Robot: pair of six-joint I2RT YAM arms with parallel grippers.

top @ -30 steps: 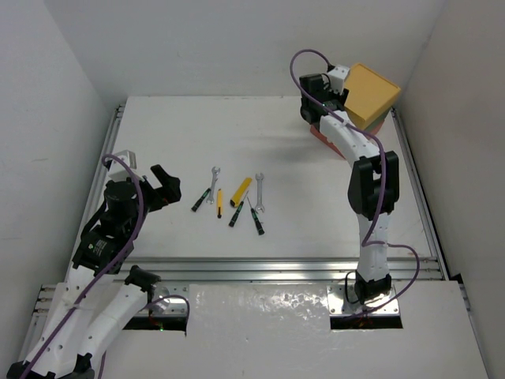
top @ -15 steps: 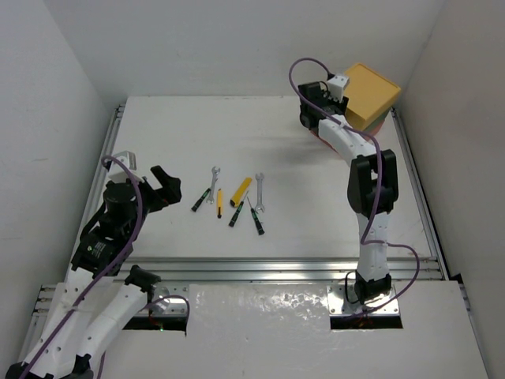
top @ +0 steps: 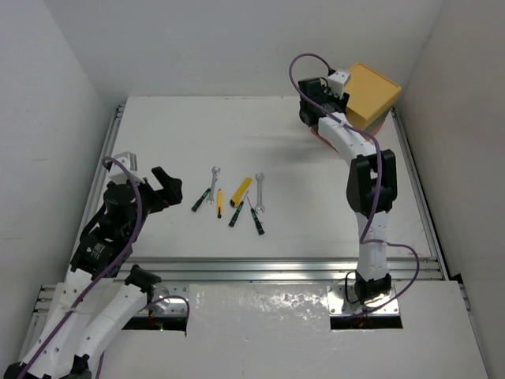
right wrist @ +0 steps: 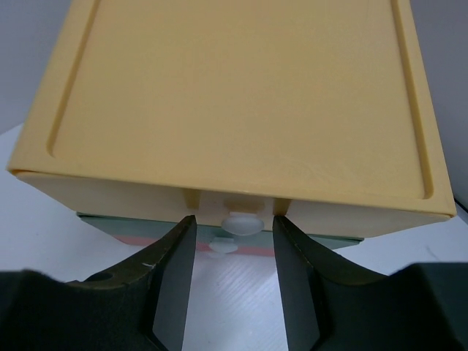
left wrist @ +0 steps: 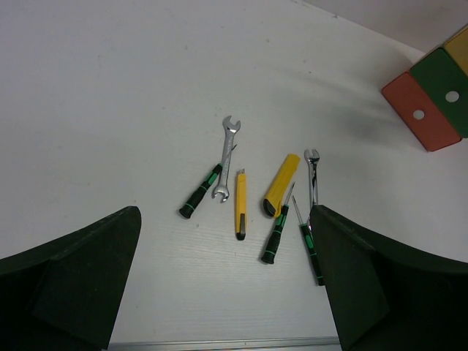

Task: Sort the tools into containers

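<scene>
Seven tools lie mid-table: two silver wrenches (top: pixel 214 175) (top: pixel 259 189), three black-green screwdrivers (top: pixel 200 199) (top: pixel 237 215) (top: pixel 256 218), a thin yellow-black cutter knife and a flat yellow cutter (top: pixel 241 191). The drawer stack (top: pixel 372 93) stands at the far right. My left gripper (top: pixel 166 185) is open and empty, left of the tools (left wrist: pixel 240 212). My right gripper (right wrist: pixel 234 223) is open at the yellow drawer's (right wrist: pixel 241 95) front. Its fingers (right wrist: pixel 175 270) flank the white knob (right wrist: pixel 241 221) with a gap each side.
The green drawer (right wrist: pixel 131 225) and a red strip show under the yellow one, with a second knob (right wrist: pixel 222 247) below. The left wrist view shows the stack (left wrist: pixel 431 102) far right. White walls enclose the table; an aluminium rail (top: pixel 276 268) runs along the near edge.
My right gripper has shifted slightly at the yellow drawer's front. The left arm has hardly moved. The tools lie as before.
</scene>
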